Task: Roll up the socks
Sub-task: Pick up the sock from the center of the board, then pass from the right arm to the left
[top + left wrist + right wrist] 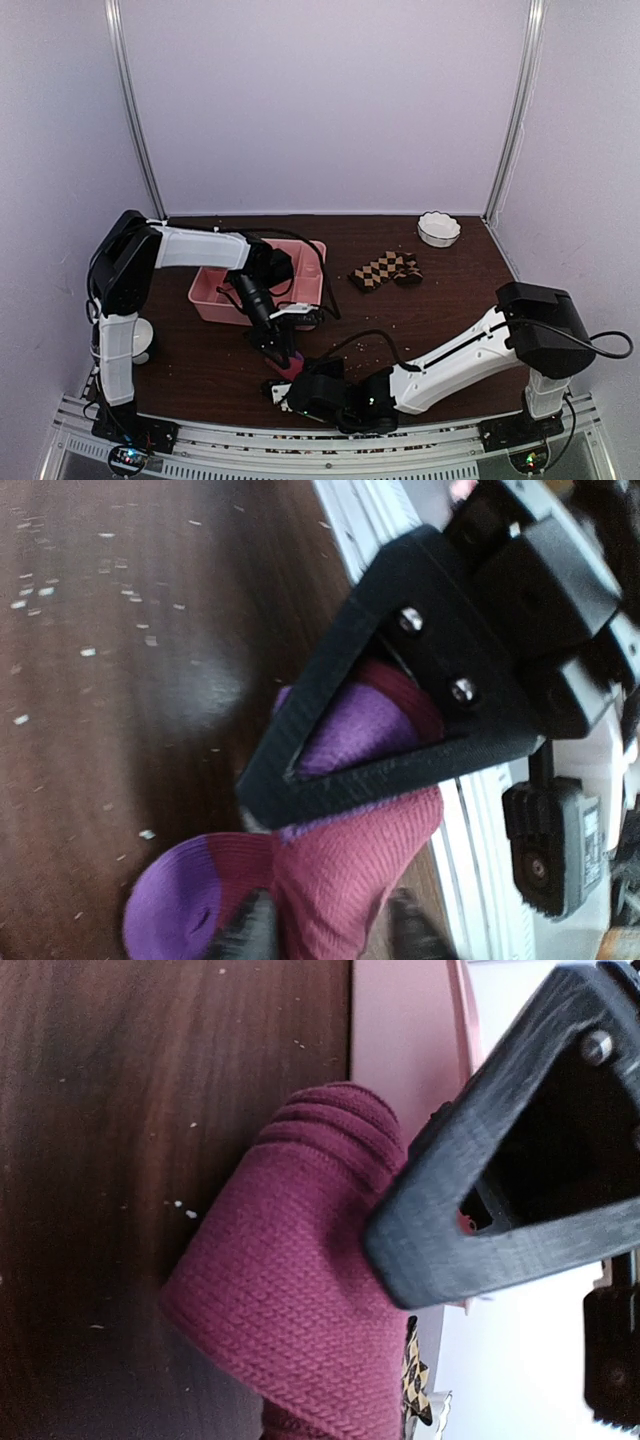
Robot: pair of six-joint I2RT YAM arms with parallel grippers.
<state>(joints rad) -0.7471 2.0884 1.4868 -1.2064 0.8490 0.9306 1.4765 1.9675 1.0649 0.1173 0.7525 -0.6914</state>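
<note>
The magenta-pink sock [340,870] with its purple toe is held bunched just above the dark table near the front edge; in the top view the sock [293,366] is a small pink lump between both arms. My left gripper [330,940] straddles it, jaws parted, a small gap showing at one finger. My right gripper [300,385] is shut on the sock's far part, its black triangular finger [470,650] pressed over the fabric. The right wrist view is filled with the magenta sock [290,1280], with that gripper's own black finger in plain view at the right. The checkered sock [385,270] lies apart, mid-table.
A pink divided tray [215,295] stands left of centre under the left arm. A white scalloped bowl [438,229] sits at the back right. A white round object [141,340] is at the left edge. The front rail [490,810] runs right beside the sock.
</note>
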